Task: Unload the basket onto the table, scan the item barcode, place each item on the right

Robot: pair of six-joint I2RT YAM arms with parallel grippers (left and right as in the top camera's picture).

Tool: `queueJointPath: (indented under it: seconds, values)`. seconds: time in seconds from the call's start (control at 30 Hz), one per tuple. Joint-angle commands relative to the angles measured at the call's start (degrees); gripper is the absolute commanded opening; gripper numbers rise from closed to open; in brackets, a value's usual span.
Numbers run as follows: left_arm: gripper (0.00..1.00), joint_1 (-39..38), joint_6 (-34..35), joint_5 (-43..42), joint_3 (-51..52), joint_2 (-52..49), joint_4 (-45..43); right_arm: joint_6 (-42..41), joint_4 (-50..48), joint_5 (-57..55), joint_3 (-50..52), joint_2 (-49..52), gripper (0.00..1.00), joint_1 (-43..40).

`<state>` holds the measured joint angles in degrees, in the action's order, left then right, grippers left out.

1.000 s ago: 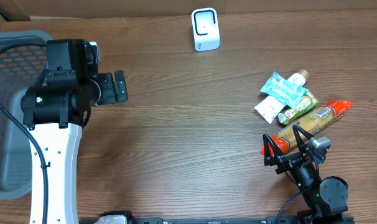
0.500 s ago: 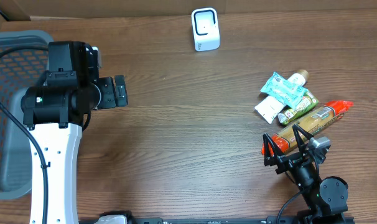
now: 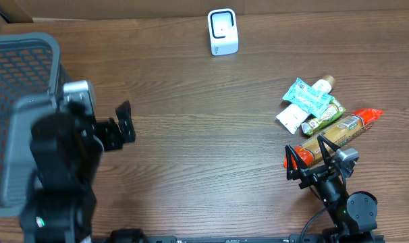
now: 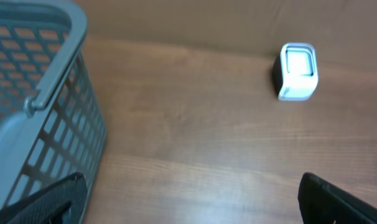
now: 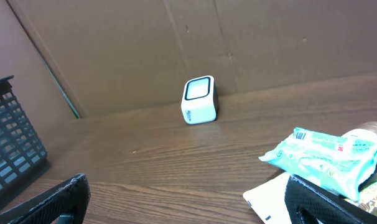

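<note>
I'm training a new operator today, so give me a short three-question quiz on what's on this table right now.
1. True or false: the white box-shaped barcode scanner stands at the far edge of the brown wooden table.
2. Multiple choice: the grey plastic mesh basket sits nearest A) the left gripper, B) the right gripper, C) the scanner.
3. Fill in: both grippers are ____.
Key: 1 true; 2 A; 3 open.
</note>
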<state>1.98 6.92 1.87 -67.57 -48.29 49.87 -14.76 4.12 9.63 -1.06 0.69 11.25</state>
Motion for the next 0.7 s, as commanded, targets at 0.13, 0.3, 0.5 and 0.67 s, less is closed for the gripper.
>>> queueJointPath:
  seconds: [0.13, 0.3, 0.5, 0.67]
  values:
    - [1.00, 0.3, 5.0, -2.2, 23.6, 15.9, -16.7, 0.2, -0.3, -0.6, 0.6, -0.5, 1.00, -0.1]
    - [1.00, 0.3, 6.1, -4.1, 38.2, 23.5, -31.1, 0.2, -0.3, -0.6, 0.6, -0.5, 1.00, -0.1]
    - [1.00, 0.3, 7.5, -5.9, 52.3, 26.2, -48.4, 0.2, -0.3, -0.6, 0.6, -0.5, 1.00, -0.1]
    - [1.00, 0.3, 8.9, -6.0, 58.9, 26.2, -56.5, 0.2, -0.3, -0.6, 0.6, -0.5, 1.00, -0.1]
